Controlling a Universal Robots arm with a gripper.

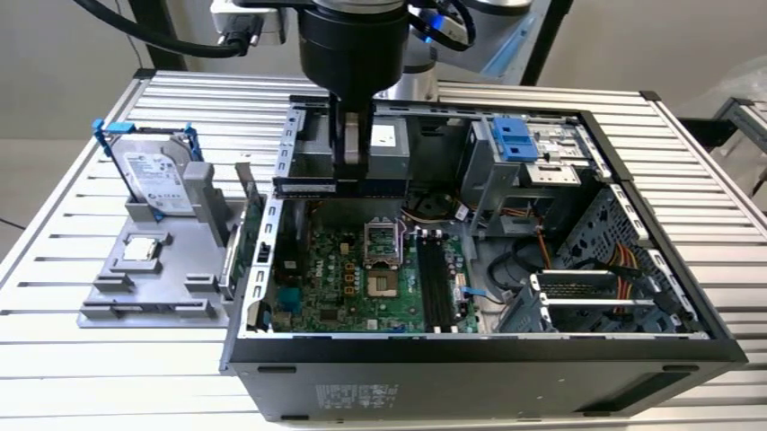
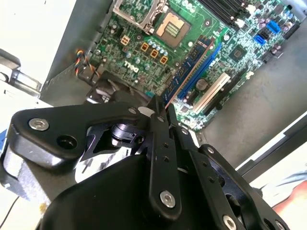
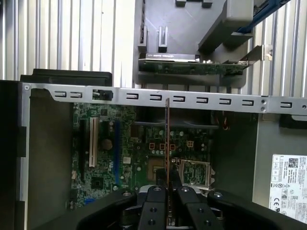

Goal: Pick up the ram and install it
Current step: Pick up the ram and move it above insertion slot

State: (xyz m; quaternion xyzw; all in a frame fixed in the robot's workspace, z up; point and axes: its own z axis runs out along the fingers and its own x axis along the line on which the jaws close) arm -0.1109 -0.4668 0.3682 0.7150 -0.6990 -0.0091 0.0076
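Over the ribbed table [image 1: 108,377], the ram [image 1: 314,188] is clamped edge-down by the gripper [image 1: 351,175] above the motherboard [image 1: 348,287], likely for slotting.

Exterior view high, oblique; both wrist views near motherboard [image 2: 136,64] [image 3: 100,165].

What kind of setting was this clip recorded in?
Likely a lab or test workcell for computer assembly: a ribbed metal table carries an open computer case with its motherboard exposed, a grey fixture beside it holds a hard drive, and the gripper holds the ram over the case.
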